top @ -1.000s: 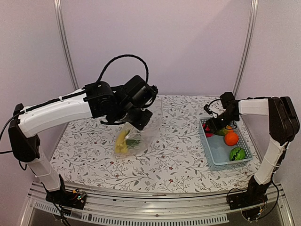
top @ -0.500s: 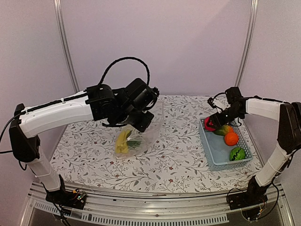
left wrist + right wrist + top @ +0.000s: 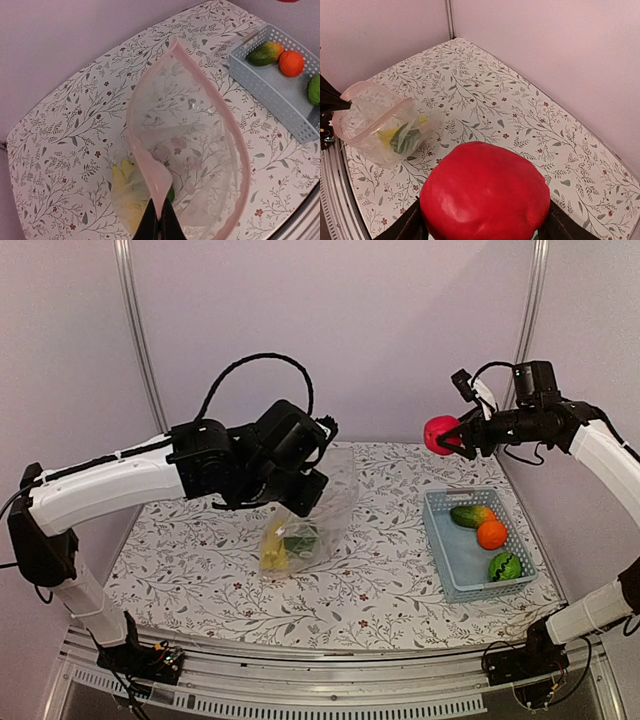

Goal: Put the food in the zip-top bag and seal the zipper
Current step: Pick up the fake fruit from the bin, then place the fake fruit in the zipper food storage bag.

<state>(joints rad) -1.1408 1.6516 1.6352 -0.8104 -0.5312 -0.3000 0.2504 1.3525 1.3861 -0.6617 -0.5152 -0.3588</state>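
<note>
Top external view: red apple [image 3: 438,434] is held aloft, pinched by the right hand [image 3: 458,436]. The zip-top bag [image 3: 320,502], bananas [image 3: 272,546] inside, is gripped at the zipper [image 3: 152,172] by the left hand [image 3: 159,220], mid-tabletop [image 3: 380,570].

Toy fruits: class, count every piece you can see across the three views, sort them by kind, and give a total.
Red apple: 1
Banana bunch: 1
Orange: 1
Green-orange mango: 1
Striped green ball: 1
Dark green piece: 1
Total: 6
</note>
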